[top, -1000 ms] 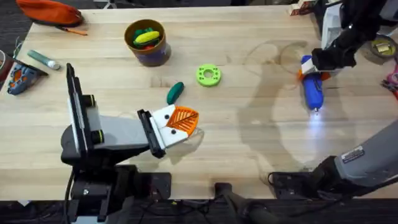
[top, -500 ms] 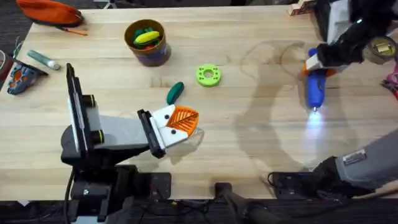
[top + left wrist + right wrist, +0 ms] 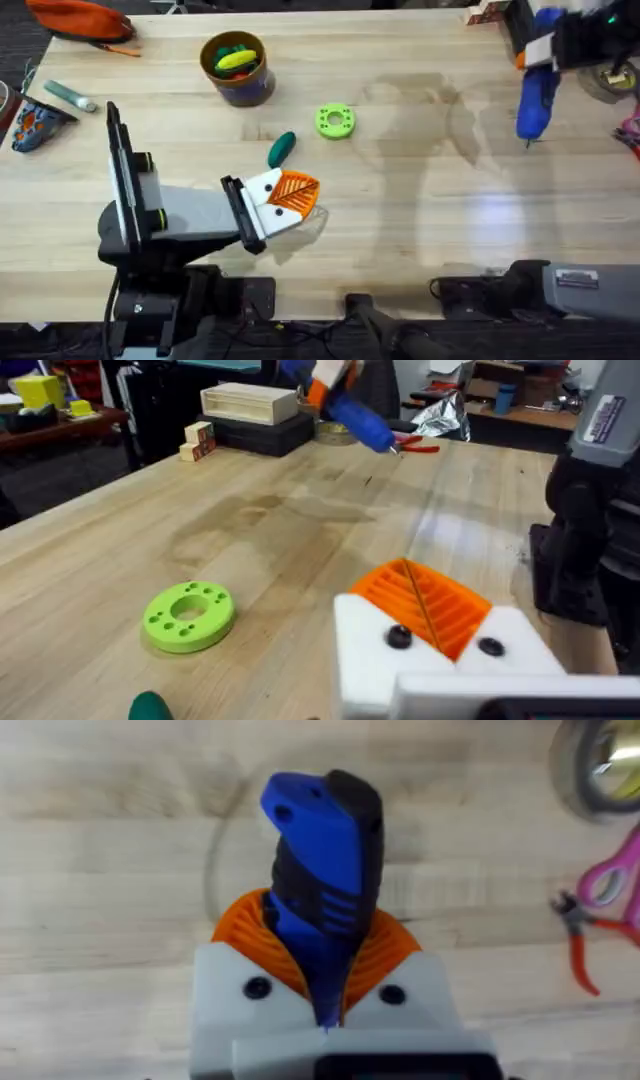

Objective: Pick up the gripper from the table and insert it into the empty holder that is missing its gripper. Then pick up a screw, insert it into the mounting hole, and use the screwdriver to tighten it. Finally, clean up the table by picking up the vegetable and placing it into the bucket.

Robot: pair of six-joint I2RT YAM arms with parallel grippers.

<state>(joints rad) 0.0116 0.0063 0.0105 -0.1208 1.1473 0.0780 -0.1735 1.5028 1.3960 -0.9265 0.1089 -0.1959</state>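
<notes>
Left hand (image 3: 290,195) rests low on the desk (image 3: 400,250), orange pads together, apparently holding nothing. Just beyond it lies the vegetable (image 3: 282,148), then the green ring (image 3: 335,121). Bucket (image 3: 237,68) far left. Right hand (image 3: 545,45), far right, grips the screwdriver (image 3: 533,95) aloft.

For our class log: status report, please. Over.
Right gripper shut on screwdriver, lifted at the far right. Left gripper resting on the table by the vegetable. Nothing in the way.

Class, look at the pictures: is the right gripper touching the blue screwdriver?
Touching. In the right wrist view the right gripper clamps the screwdriver between its orange pads; overhead, the screwdriver hangs lifted off the table.
</notes>
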